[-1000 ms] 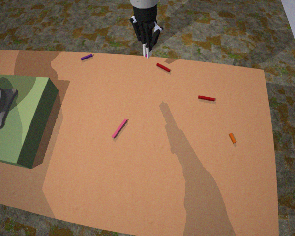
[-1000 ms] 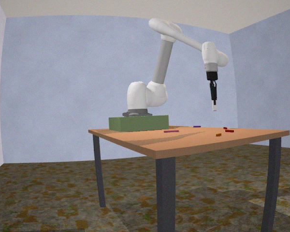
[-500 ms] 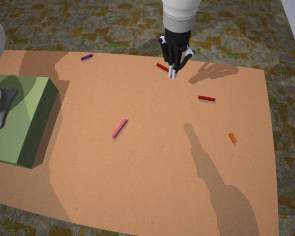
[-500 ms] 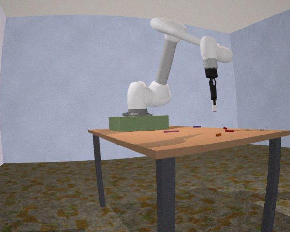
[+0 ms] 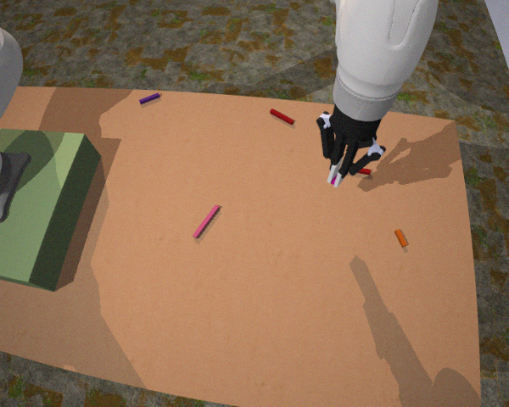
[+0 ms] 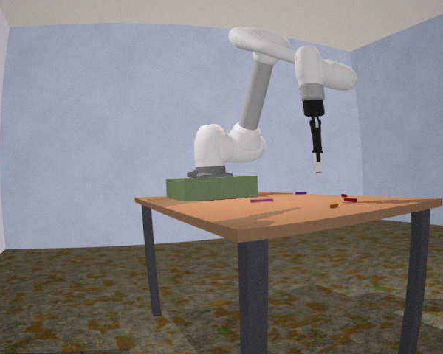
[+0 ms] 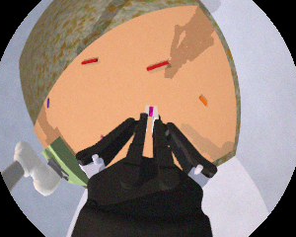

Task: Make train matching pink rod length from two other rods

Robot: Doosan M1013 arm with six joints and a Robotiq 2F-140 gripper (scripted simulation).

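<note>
My gripper is shut on a small magenta rod and holds it high above the table. The pink rod lies flat near the middle of the table; in the wrist view the fingers hide most of it. One red rod lies near the far edge. Another red rod lies behind the gripper in the top view, partly hidden by it. No two rods touch.
An orange rod lies toward the right edge of the table. A purple rod lies near the far left edge. The arm stands on a green block at the left.
</note>
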